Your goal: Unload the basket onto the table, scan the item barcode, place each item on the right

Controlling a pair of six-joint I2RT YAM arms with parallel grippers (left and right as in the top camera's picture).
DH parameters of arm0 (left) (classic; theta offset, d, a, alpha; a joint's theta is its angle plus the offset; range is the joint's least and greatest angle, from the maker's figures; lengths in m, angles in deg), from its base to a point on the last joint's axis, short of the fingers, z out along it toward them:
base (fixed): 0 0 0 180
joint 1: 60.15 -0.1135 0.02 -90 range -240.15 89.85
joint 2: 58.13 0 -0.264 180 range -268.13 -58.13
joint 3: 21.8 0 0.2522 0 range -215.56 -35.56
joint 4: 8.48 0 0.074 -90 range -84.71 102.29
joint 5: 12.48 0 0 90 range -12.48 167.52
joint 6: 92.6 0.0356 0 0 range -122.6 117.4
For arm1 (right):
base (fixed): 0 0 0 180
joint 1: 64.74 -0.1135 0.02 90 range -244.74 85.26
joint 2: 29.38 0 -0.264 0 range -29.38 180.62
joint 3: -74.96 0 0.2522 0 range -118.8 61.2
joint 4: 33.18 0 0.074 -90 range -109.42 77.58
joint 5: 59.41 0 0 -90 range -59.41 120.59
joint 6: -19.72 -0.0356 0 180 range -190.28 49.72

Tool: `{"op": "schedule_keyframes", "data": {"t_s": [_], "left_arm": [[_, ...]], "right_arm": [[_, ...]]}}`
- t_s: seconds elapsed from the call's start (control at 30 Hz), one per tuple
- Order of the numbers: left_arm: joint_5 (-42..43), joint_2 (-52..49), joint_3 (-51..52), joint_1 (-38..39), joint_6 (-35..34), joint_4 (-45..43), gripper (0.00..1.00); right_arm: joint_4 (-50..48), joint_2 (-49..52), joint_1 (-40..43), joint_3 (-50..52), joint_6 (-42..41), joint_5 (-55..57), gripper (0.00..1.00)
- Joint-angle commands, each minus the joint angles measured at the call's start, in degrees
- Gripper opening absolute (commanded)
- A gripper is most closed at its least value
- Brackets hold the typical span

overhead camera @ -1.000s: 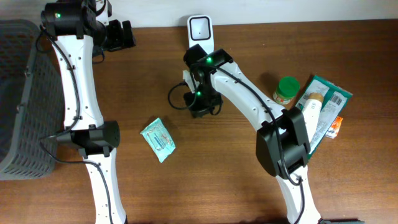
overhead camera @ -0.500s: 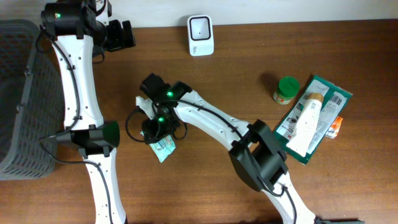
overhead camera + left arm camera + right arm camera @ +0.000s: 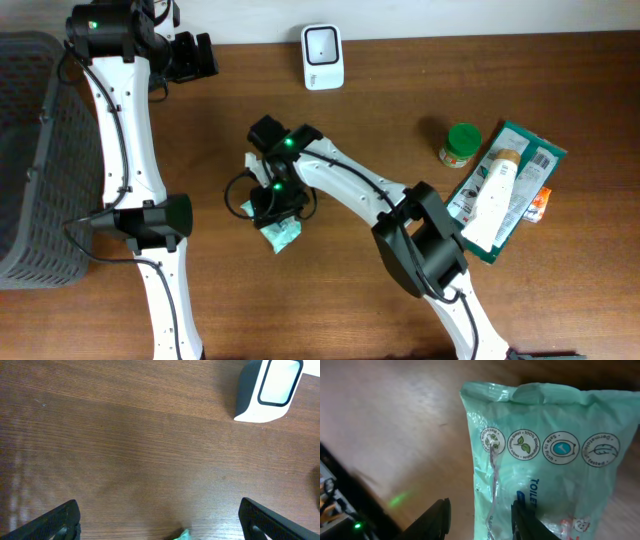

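Wipes pkt [image 3: 285, 236] lies flat on table [image 3: 560, 300] approx. mid-table, right under right pincer [image 3: 482, 520], fingers part-open astride one pkt edge, w/ no grip visible.

the wooden table [image 3: 560, 280] carries a white scanner [image 3: 323, 56], a green-lidded jar [image 3: 460, 144], a mint packet [image 3: 282, 236] and stacked packages [image 3: 530, 150].

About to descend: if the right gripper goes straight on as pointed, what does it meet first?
The right gripper would most likely meet the green packet first, near its edge; depth is unclear.
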Motion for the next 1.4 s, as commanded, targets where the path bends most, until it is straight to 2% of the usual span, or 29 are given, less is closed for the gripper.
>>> {"op": "schedule_keyframes", "data": {"t_s": [0.0, 0.23, 0.37, 0.47, 0.63, 0.73, 0.83, 1.0, 1.1, 1.23, 1.3, 1.37], "left_arm": [[-0.39, 0.46, -0.83, -0.15, 0.55, 0.07, 0.99], [-0.42, 0.46, -0.83, -0.15, 0.55, 0.07, 0.99], [-0.39, 0.46, -0.83, -0.15, 0.55, 0.07, 0.99], [-0.42, 0.46, -0.83, -0.15, 0.55, 0.07, 0.99], [-0.42, 0.46, -0.83, -0.15, 0.55, 0.07, 0.99], [-0.44, 0.46, -0.83, -0.20, 0.55, -1.11, 0.99], [-0.39, 0.46, -0.83, -0.20, 0.52, -1.22, 0.99], [1.36, 0.46, -0.83, -0.15, 0.50, -1.86, 0.99], [1.38, 0.46, -0.83, -0.13, 0.46, -2.05, 0.99], [3.85, -0.20, -0.83, 0.55, -1.33, -1.60, 0.99], [3.74, -1.73, -0.70, 1.86, -6.54, 0.07, 0.76], [5.31, -3.43, 1.29, 3.87, -9.07, 0.07, 0.18]], "right_arm": [[1.95, 0.90, 1.97, 1.64, -0.68, 12.39, 0.40], [11.50, -0.09, 7.06, -3.74, 0.35, 20.22, 0.43], [14.91, -4.28, 7.32, -6.14, 1.11, 19.56, 0.45], [13.88, -6.21, 6.88, -6.32, 1.53, 11.69, 0.46], [12.22, -4.50, 2.27, -1.42, 1.51, 9.01, 0.48], [10.73, -4.13, 2.05, 4.98, 0.76, 9.90, 0.50], [11.26, -4.15, 5.75, 7.54, -2.14, 14.08, 0.50], [12.22, -4.15, 15.72, 7.52, -1.40, 16.00, 0.50], [13.51, -4.39, 20.13, 7.52, 3.30, 13.33, 0.50], [13.60, -7.80, 22.05, 6.54, 10.01, 10.56, 0.50], [13.31, -8.96, 24.26, 4.59, 10.86, 10.95, 0.50], [11.96, -8.98, 26.93, 3.28, 10.82, 10.47, 0.50]]}}
